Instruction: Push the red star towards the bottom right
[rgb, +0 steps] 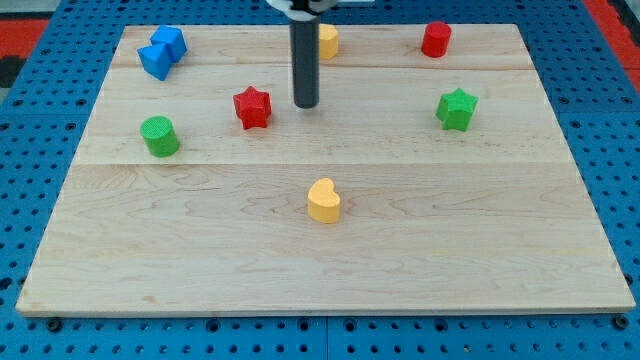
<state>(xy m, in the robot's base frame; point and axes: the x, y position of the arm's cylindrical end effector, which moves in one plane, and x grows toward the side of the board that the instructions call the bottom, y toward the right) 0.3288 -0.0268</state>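
Bench (330, 260): pale wood board, 3 planks visible by their seams, lying on a blue perforated surface (40, 40).

Rod: dark, straight, upright, entering from the view's top at centre. My tip (306, 105) sits on the bench in the upper middle, just to the right of the red star, a small gap between them, not touching. No gripper on this arm, so nothing spread, pressed together or pinching; the rod ends plain.

Blocks, 8 seen:
- 2 blue blocks, top left corner; a cube and a triangle, close together.
- Green star (456, 108), right side, level with the tip, well apart from it.
- Red star (252, 107), left of centre, upper half of the bench, between the green cylinder and the tip.
- Green cylinder (159, 136), left side, slightly below the red star.
- Yellow heart-like block (324, 200), centre, well below the tip.
- Red cylinder (436, 39), top right.
- Yellow block (328, 41), top centre, partly hidden behind the rod; shape not readable.
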